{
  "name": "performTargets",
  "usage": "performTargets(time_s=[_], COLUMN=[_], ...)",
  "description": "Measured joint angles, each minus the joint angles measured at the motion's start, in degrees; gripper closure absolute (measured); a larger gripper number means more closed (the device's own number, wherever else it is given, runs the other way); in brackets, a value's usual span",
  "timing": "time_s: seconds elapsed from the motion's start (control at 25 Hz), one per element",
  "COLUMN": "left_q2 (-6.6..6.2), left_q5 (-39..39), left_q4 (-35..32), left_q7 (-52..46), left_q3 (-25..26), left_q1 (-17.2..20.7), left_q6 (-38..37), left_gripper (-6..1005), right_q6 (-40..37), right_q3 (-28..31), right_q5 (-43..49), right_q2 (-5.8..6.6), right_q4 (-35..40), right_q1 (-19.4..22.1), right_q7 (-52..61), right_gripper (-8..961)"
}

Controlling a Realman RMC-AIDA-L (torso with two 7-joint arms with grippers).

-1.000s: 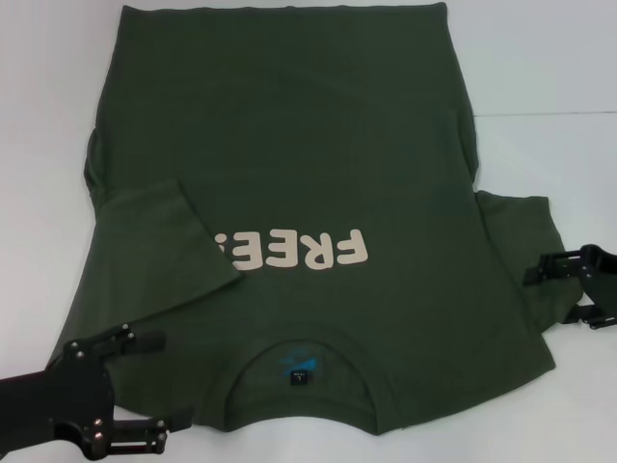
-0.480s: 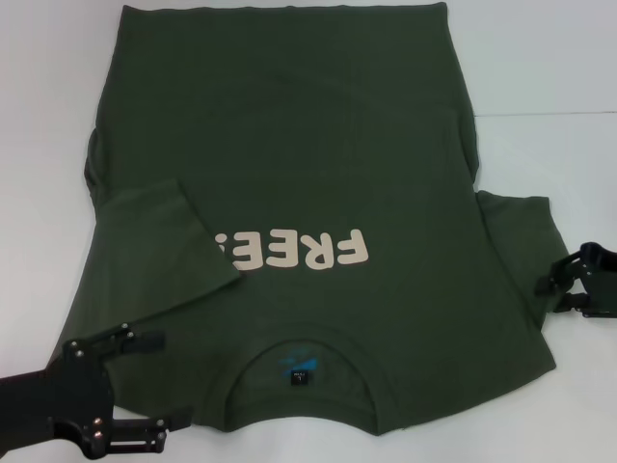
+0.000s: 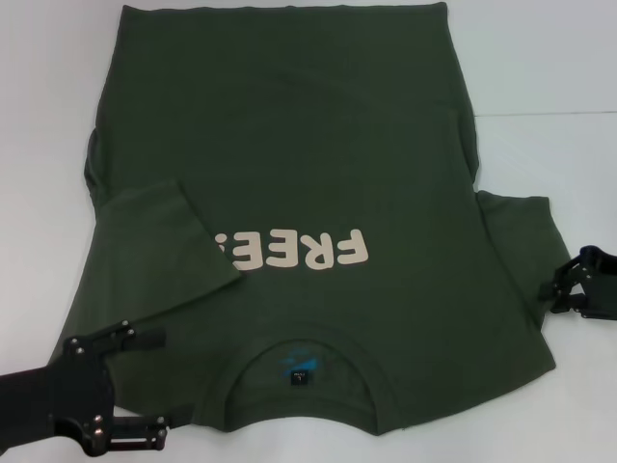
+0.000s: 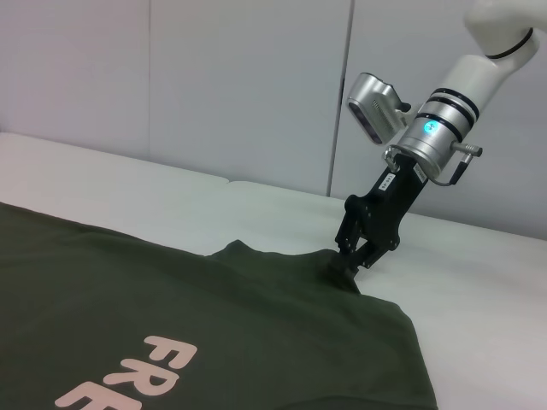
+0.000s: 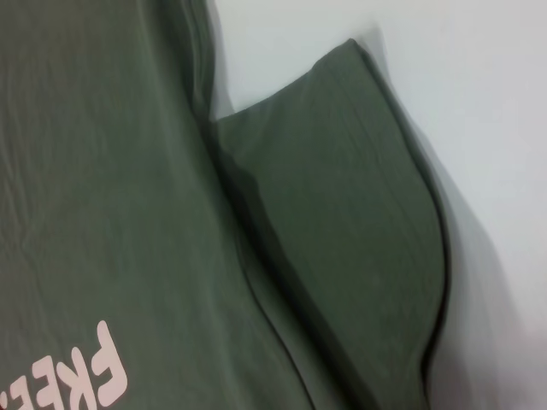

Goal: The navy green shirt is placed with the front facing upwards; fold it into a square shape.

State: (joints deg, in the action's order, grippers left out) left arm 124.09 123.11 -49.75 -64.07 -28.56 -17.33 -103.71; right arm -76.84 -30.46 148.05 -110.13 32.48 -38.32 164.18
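The navy green shirt (image 3: pixel 308 145) lies flat on the white table, collar (image 3: pixel 301 340) toward me, with the cream "FREE" lettering (image 3: pixel 304 251) facing up. Its left sleeve (image 3: pixel 159 246) is folded inward over the chest and covers the end of the lettering. The right sleeve (image 3: pixel 521 241) lies spread out to the side. My right gripper (image 3: pixel 551 292) is at that sleeve's outer edge. In the left wrist view, the right gripper (image 4: pixel 349 263) is pinched shut on a small raised peak of sleeve cloth. My left gripper (image 3: pixel 162 381) stands open over the near left shoulder, holding nothing.
Bare white table (image 3: pixel 540 58) surrounds the shirt at left, right and the far right corner. A seam in the tabletop (image 3: pixel 549 114) runs along the right side. A pale wall (image 4: pixel 214 85) stands behind the table.
My right gripper has stayed in place, and its fingers have come together on the sleeve's edge. The left gripper has stayed where it was.
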Motion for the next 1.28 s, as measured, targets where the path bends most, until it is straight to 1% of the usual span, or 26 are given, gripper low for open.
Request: performTargets(time_s=[0.12,0.32,0.56,0.88,1.28], left_q2=[0.00,0.00,-0.10,-0.09,-0.09], left_q5=[0.0,0.0,0.1,0.1,0.1], left_q4=[0.0,0.0,-0.1,0.1,0.2], left_q7=[0.0,0.0,0.0,0.0,-0.1], left_q3=[0.0,0.0,0.0,0.0,0.0], left_q1=[-0.1,-0.2,-0.3,-0.3,-0.3], left_q6=[0.0,0.0,0.0,-0.2,-0.3], left_gripper=[38,38,38,38,39], right_q6=[0.0,-0.8,-1.9,-2.0,-1.2], right_q3=[0.0,0.0,0.0,-1.3,-2.2], right_q5=[0.0,0.0,0.0,-0.1,0.0], right_q2=[0.09,0.28,0.65,0.79,1.01], right_q4=[0.0,-0.1,0.0,0.3,0.1], right_q1=[0.0,0.0,-0.1,-0.4,-0.5], right_q7=[0.0,0.0,0.1,1.2,3.1], right_gripper=[730,728,700,662,589])
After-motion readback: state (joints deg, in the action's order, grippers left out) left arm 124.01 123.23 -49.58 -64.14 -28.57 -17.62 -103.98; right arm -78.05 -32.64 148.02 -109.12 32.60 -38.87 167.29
